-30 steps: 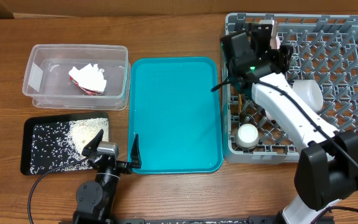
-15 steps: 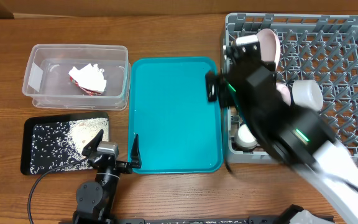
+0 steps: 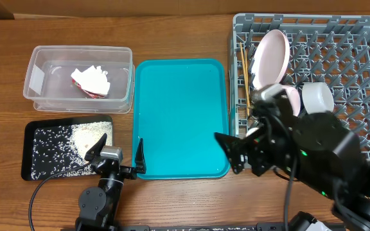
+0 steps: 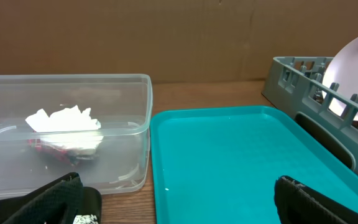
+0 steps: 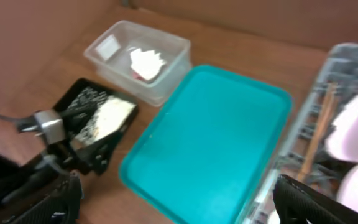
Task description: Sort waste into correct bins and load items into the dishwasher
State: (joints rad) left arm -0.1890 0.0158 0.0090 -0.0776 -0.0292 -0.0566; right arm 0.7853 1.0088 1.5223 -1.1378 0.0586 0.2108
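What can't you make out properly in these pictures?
Overhead: the right arm covers the grey rack's near-left corner, hiding whatever sits there.
Right wrist: blurred; the chopsticks are a smear, and the right edge crops the rack.
Left wrist: the napkin mostly hides the wrapper.

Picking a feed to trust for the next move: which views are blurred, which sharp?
Right wrist: smeared throughout, teal tray soft-edged. Overhead: only the right arm is blurred; clear tub crisp. Left wrist: sharp, napkin well defined.
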